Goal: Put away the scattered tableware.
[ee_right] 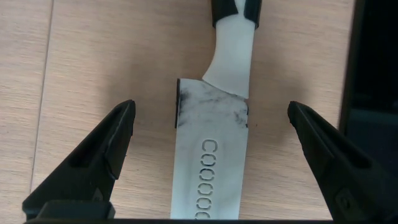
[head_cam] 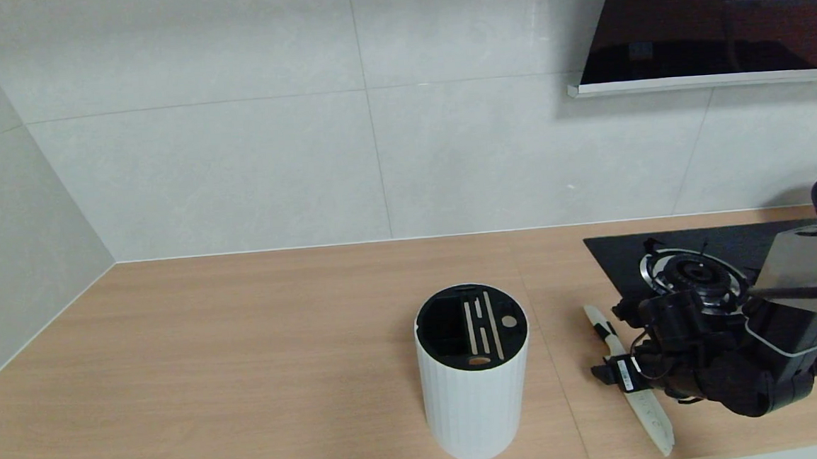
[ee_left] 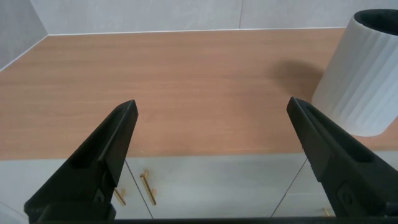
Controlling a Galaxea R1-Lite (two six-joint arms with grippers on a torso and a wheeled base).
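Operator: Which step is this?
Spotter: Pickup, I judge. Right gripper hangs wide open over the knife at lower right of the head frame, a finger each side of the blade, holding nothing.
Operator: Next?
Spotter: Lower, close, then carry left to the holder at bottom centre and find a slot.
Operator: Room?
Spotter: Hob just right of the knife, counter edge near. Bare wood leftwards. Left gripper, open and empty, hangs near the holder.

A white ribbed knife holder stands on the wooden counter. Beside it lies a white knife. The right gripper sits over it, near the stove burner.
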